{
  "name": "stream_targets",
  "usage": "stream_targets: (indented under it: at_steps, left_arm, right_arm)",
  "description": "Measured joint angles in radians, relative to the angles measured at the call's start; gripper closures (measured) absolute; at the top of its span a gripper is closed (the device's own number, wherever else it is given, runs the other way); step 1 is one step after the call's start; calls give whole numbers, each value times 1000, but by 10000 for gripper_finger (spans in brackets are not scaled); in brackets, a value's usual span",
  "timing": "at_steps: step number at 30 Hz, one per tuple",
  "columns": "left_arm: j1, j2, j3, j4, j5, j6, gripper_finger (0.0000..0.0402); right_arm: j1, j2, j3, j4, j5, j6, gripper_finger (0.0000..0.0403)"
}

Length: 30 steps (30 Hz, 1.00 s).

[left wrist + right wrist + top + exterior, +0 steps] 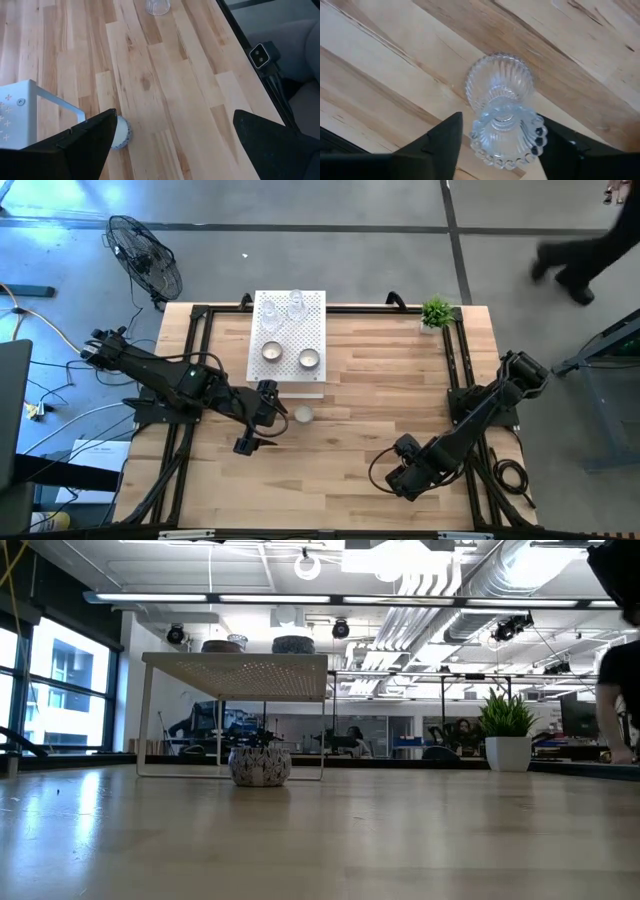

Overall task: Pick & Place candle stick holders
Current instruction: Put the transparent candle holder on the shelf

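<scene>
A white perforated box [290, 340] stands at the table's far middle, with two clear glass holders [283, 310] and two silvery cups [290, 355] on top. A small round holder with a white centre [303, 414] stands on the table in front of the box; it also shows in the low view [260, 766]. My left gripper [262, 418] is open just left of it, and one finger half hides it in the left wrist view [121, 134]. My right gripper [402, 477] is low at the near right, closing on a ribbed clear glass holder [501, 90]. My right gripper is about to pinch the glass holder by its beaded round foot [507, 147] between its two fingers, one on each side of the foot. The fingers point straight down toward the table. The ribbed cup end [500, 82] points away from the fingers; whether it rests on the wood, I cannot tell.
A small green potted plant [436, 313] stands at the table's far right corner. A black frame rail [455, 380] runs along the table's edges. A floor fan [145, 255] stands beyond the far left corner, and a person [580, 250] walks past beyond the far right.
</scene>
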Motion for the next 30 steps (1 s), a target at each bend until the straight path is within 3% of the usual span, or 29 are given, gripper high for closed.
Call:
stream_targets:
  at_steps: [6,19,26,30]
  left_arm:
    - [0,0,0,-1,0,0,8]
    - [0,0,0,-2,0,0,8]
    - [0,0,0,-2,0,3,8]
    - [0,-2,0,-3,-1,10,8]
  right_arm:
    - [0,-1,0,0,2,-23,246]
    - [0,-1,0,36,65,-76,246]
    - [-14,-1,13,43,150,-155,246]
    - [-42,-1,29,47,254,-249,246]
